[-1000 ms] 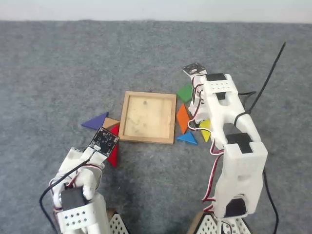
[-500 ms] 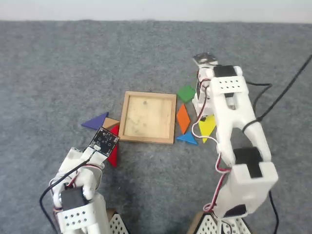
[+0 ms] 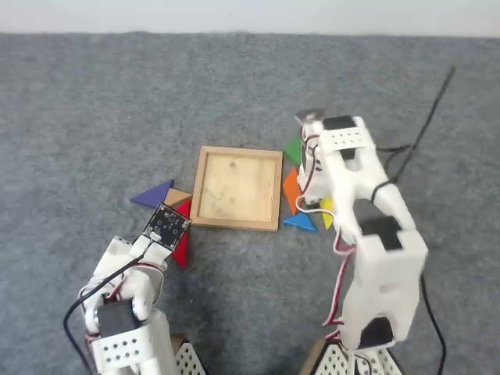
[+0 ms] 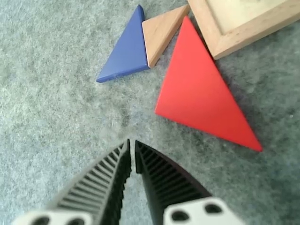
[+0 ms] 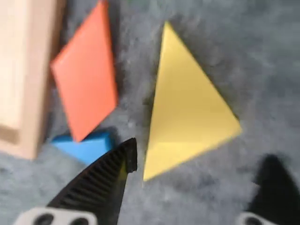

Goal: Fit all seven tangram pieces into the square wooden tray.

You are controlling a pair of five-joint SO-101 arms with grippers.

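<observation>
Seven tangram pieces lie outside the square wooden tray, none yet fitted, on a grey mat.

At far left, a blue triangle and a wood-coloured triangle sit edge to edge. A large red triangle lies just beside them, one edge close to the tray's near-left corner. My left gripper hangs over bare mat on the near side of the red triangle. Its jaws are drawn together on nothing, which I read as parked rather than picking.

The tray sits in the middle, its floor bare, with pieces on both sides, so I judge each arm has its own share in reach.

Right of the tray, a green piece lies farthest from me. An orange parallelogram sits just beside the tray's right rim, and a light blue triangle is off the tray's near-right corner. The yellow triangle is next to the right. My right gripper is low over the yellow triangle, jaws spread wide to either side of its near corner. I take that spread as readiness to pinch this piece across its width. The orange and light blue pieces lie close enough to one finger that a careless close might nudge them.
</observation>
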